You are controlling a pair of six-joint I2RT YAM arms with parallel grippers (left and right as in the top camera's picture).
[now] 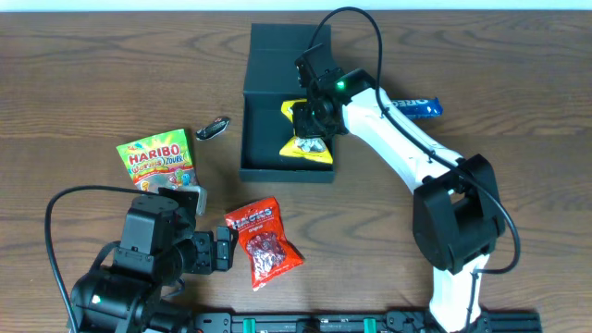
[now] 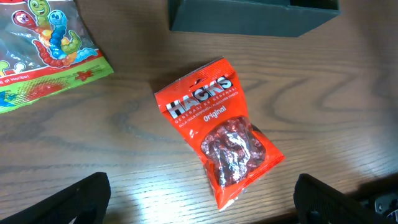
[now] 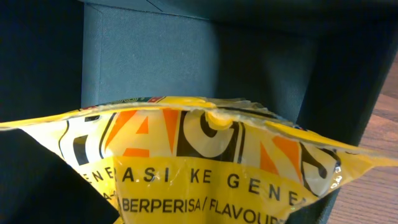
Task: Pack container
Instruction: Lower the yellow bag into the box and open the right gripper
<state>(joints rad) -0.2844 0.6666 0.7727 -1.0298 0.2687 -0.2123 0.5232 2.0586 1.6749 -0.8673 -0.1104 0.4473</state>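
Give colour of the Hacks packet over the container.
Yellow, with orange-and-black lettering. The packet shows best in the right wrist view.

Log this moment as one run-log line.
stage: packing | right gripper: shut on yellow Hacks snack packet over dark matte square container | left gripper: open near red Hacks packet | lid: open

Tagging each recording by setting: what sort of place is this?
Likely a robotics test bench: left arm and right arm at a wooden table, with a Haribo bag and red Hacks packet beside the container.
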